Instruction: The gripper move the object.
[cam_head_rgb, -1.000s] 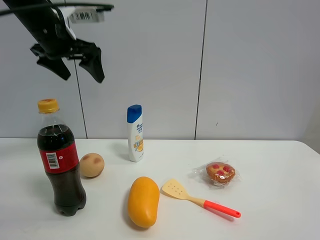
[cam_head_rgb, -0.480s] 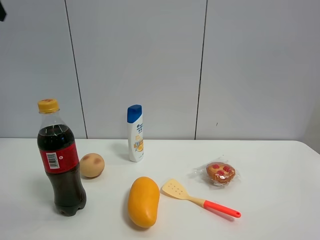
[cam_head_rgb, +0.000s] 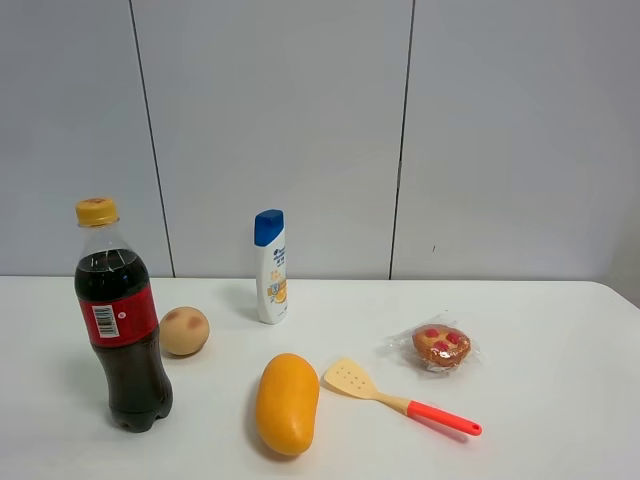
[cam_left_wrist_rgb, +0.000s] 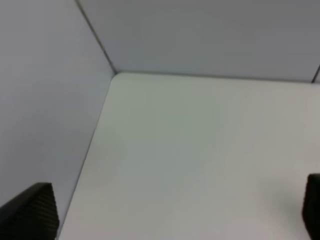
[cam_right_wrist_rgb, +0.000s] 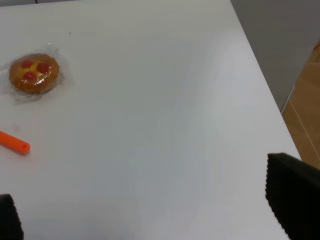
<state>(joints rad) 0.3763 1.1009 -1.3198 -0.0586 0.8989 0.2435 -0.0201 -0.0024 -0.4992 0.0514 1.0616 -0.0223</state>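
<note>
The object, a small tan-orange peach (cam_head_rgb: 184, 331) with a reddish blush, sits on the white table (cam_head_rgb: 540, 420) just right of the cola bottle (cam_head_rgb: 122, 320). Neither arm shows in the exterior high view. In the left wrist view my left gripper (cam_left_wrist_rgb: 170, 215) is open and empty, with its black fingertips (cam_left_wrist_rgb: 31, 216) wide apart above a bare corner of the table by the wall. In the right wrist view my right gripper (cam_right_wrist_rgb: 150, 215) is open and empty, with its fingertips (cam_right_wrist_rgb: 295, 200) above the table's right end. The peach shows in neither wrist view.
A white shampoo bottle (cam_head_rgb: 270, 267) stands at the back. An orange-yellow mango (cam_head_rgb: 287, 403) lies at the front, with a spatula (cam_head_rgb: 400, 398) to its right. A wrapped pastry (cam_head_rgb: 441, 344) lies further right, also in the right wrist view (cam_right_wrist_rgb: 34, 73). The table edge (cam_right_wrist_rgb: 265, 95) drops to the floor.
One second ago the left arm and its open claw hung at the top left of the exterior view. It has moved up and left, out of that view. The objects have not moved.
</note>
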